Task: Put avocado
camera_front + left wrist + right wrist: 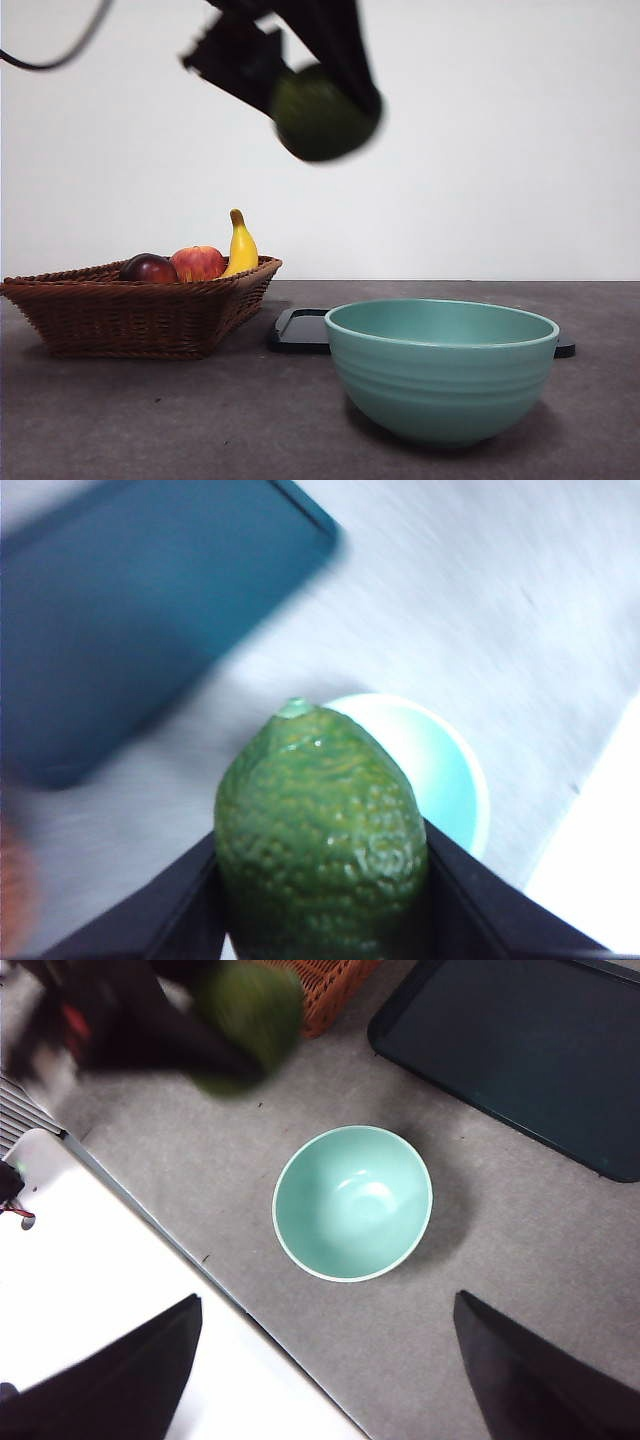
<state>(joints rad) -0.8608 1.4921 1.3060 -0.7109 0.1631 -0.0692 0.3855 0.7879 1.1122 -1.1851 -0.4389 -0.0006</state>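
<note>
My left end effector (pixel 320 880) is clamped on the avocado (pixel 320 840), one black jaw pressed to each side of its pebbled green skin. I hold it high in the air, well above the table (pixel 200 420), between the wicker basket (pixel 140 315) and the teal bowl (pixel 440 370). The basket holds a dark red fruit (pixel 148 268), a red apple (pixel 198 263) and a banana (pixel 241 246). A dark tray (pixel 300 330) lies flat behind the bowl. My right end effector (pixel 325 1360) hangs over the bowl, jaws spread wide apart, gripping nothing
</note>
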